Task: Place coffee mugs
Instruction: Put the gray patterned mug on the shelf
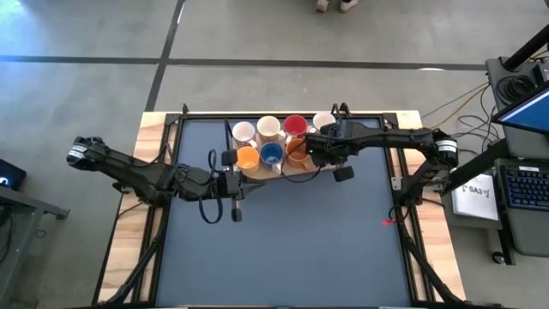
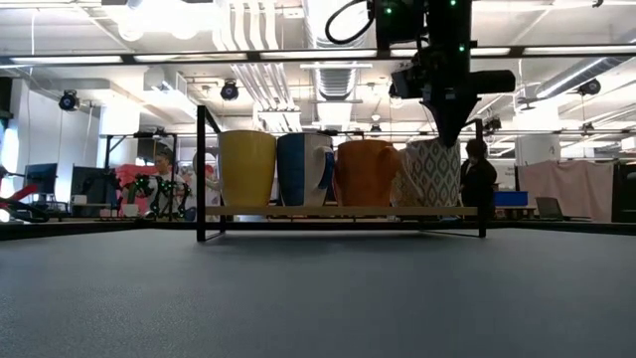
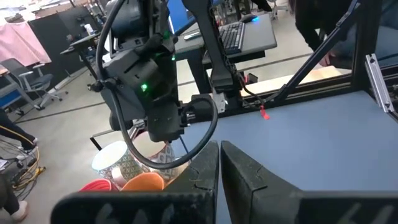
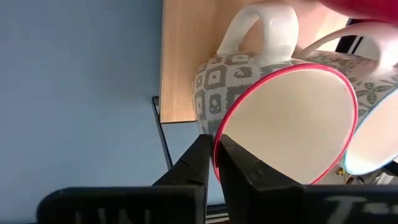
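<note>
The right tool (image 4: 211, 163) is pinching the rim of a patterned mug (image 4: 273, 112), one finger inside the bowl and one outside against the grey-and-white wall, the jaws nearly closed on the thin ceramic. This mug is standing at the right end of the front row on the wooden rack (image 2: 338, 211), next to an orange mug (image 2: 366, 171), a blue mug (image 2: 301, 169) and a yellow-orange mug (image 2: 246, 167); more mugs are sitting in the row behind. The rack is resting near the far edge of the counter (image 1: 292, 249).

The mug is looking rigid, glazed and fairly weighty for its size, so it is likely to be slippery and to chip if knocked against its neighbours. A rim pinch like this one is probably the soundest hold, since the handle (image 4: 261, 28) is pointing away from the fingers.

The left tool (image 1: 233, 182) is waiting just left of the rack, its fingers closed together and holding nothing.
</note>
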